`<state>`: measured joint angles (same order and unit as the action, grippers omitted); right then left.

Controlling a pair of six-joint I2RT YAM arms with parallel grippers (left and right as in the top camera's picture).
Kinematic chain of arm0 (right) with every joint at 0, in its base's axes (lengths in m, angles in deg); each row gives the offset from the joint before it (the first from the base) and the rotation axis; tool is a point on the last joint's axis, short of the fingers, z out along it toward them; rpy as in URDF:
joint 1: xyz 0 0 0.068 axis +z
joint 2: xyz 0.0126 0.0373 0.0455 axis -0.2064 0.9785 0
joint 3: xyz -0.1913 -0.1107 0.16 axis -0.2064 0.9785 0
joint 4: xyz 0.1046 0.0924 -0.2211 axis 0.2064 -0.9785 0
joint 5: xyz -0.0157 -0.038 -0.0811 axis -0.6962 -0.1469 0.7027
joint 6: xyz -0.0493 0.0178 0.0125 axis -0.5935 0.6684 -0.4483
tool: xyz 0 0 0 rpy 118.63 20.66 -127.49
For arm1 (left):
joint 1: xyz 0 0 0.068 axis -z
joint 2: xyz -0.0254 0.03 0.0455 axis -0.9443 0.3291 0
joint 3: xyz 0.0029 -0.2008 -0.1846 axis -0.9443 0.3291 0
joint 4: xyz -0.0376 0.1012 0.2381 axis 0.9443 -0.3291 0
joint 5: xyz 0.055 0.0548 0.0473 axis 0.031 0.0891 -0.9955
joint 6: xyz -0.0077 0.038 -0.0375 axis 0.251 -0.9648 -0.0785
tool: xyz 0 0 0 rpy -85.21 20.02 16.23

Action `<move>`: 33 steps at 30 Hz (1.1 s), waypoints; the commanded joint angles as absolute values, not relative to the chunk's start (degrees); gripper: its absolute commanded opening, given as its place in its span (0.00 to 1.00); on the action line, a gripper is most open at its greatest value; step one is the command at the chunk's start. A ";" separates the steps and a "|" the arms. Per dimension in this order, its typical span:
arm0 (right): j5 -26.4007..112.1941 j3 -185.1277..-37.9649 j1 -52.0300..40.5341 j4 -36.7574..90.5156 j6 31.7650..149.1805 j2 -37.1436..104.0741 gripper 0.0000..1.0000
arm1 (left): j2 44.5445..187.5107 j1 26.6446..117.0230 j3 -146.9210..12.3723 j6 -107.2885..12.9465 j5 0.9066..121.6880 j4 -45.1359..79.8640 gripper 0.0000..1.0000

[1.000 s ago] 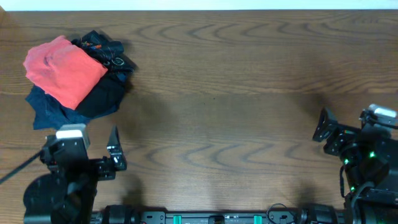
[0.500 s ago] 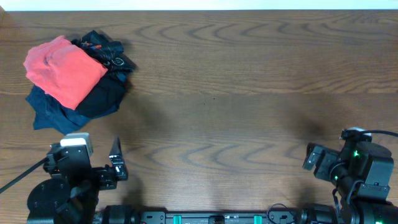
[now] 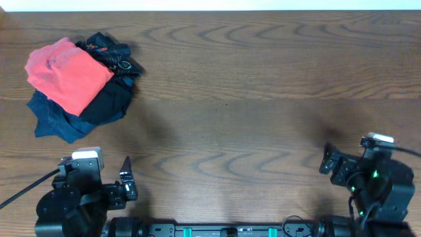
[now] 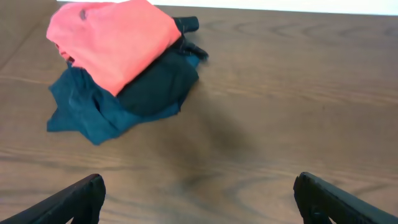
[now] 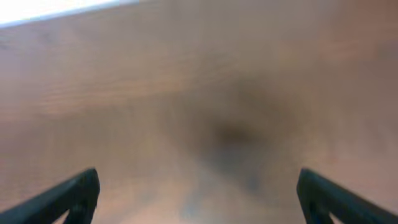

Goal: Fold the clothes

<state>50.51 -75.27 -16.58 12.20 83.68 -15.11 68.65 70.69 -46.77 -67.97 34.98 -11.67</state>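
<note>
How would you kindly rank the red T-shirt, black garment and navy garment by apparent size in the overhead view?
1. red T-shirt, clearly largest.
2. black garment and navy garment: too alike to rank, and both are partly covered.

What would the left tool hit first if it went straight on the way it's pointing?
Most likely bare table; the left tool aims right of the black garment and coral-red T-shirt, though depth is unclear.

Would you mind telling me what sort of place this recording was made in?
Probably a robotics lab bench: a wood-grain table, with the left end effector and right end effector open at its near edge, and a coral-red T-shirt heaped on dark garments.
</note>
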 commanded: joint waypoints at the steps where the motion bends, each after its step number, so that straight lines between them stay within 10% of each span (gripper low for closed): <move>1: 47.65 -66.99 -13.98 20.03 77.66 -22.26 0.99 | 68.54 70.75 -46.64 -67.05 34.72 -11.89 0.98; 13: 47.69 -46.58 -9.50 48.11 68.29 -37.03 0.99 | 68.54 70.75 -46.64 -67.05 34.72 -11.87 0.98; 33: 47.69 -40.83 -9.54 49.10 66.21 -36.99 0.99 | 68.54 70.75 -46.64 -67.07 34.72 -11.89 0.98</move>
<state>47.91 -41.07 -10.15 49.01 67.04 -36.58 68.65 70.69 -46.58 -67.95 34.98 -11.69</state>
